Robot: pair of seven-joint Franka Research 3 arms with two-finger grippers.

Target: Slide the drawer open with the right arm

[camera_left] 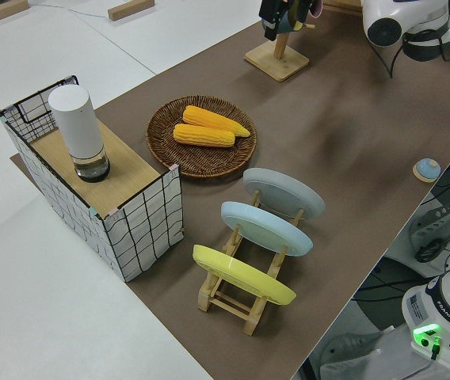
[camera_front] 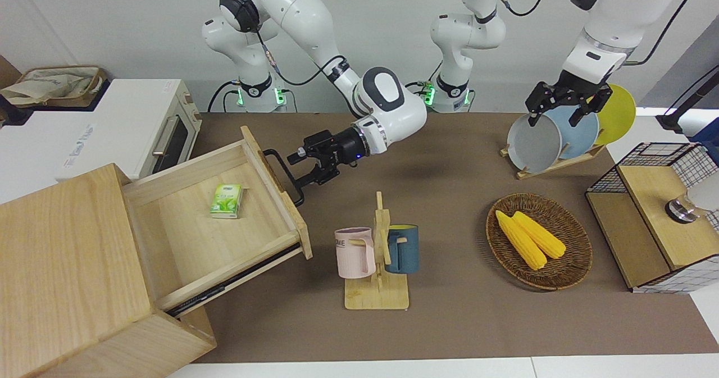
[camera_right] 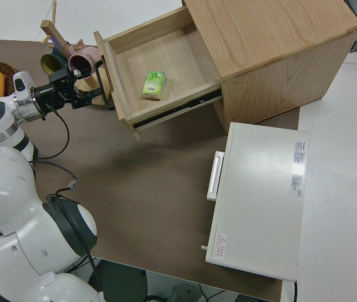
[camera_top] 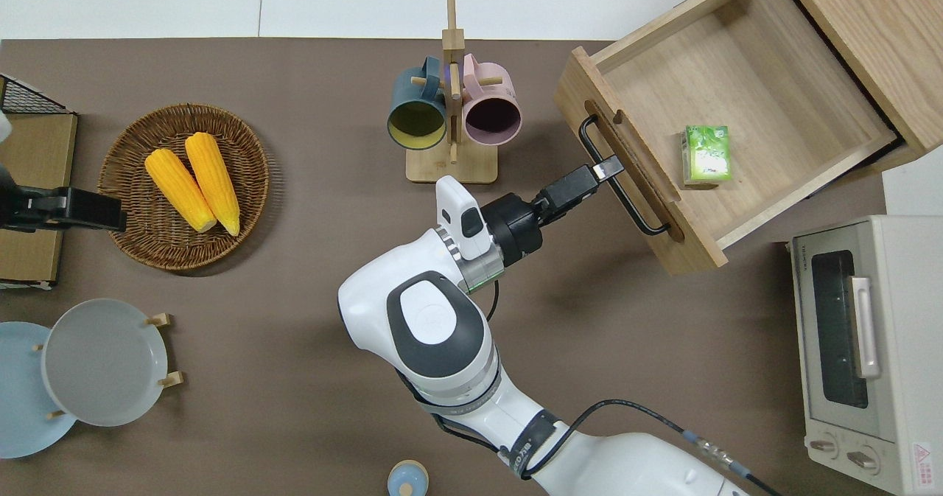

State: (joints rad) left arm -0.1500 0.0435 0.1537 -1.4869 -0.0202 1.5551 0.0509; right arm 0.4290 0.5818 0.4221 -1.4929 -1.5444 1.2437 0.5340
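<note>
Drawer [camera_front: 219,221]: wide, shallow, light wood, standing far out of its large wooden box [camera_front: 62,277] at the right arm's end of the tabletop [camera_front: 449,322]. A black bar handle [camera_front: 285,176] runs along its front. Contents: one small green packet [camera_front: 226,200] on the drawer floor.

Right claw [camera_top: 605,169]: black, two-fingered, blue light at the wrist, reaching level from the right arm [camera_top: 435,326]. Fingers open at the handle bar, near the middle of its length.

Left claw [camera_front: 561,105]: the arm is parked; fingers spread.

Surface: brown mat over a white tabletop, pale wall at the robots' end.

Other items: white toaster oven [camera_front: 140,128] beside the box, nearer to the robots; mug rack [camera_front: 379,265] with a pink mug [camera_front: 355,253] and a blue mug [camera_front: 403,249]; wicker tray [camera_front: 539,241] with two corn cobs [camera_front: 531,238]; plate rack [camera_front: 553,162]; wire-mesh box [camera_front: 654,215].

View notes: the overhead view shows the fingertips at the bar; the left side view shows the three plates on edge and a white cylinder [camera_left: 78,131] on the mesh box; the right side view shows the drawer runner under the box.
</note>
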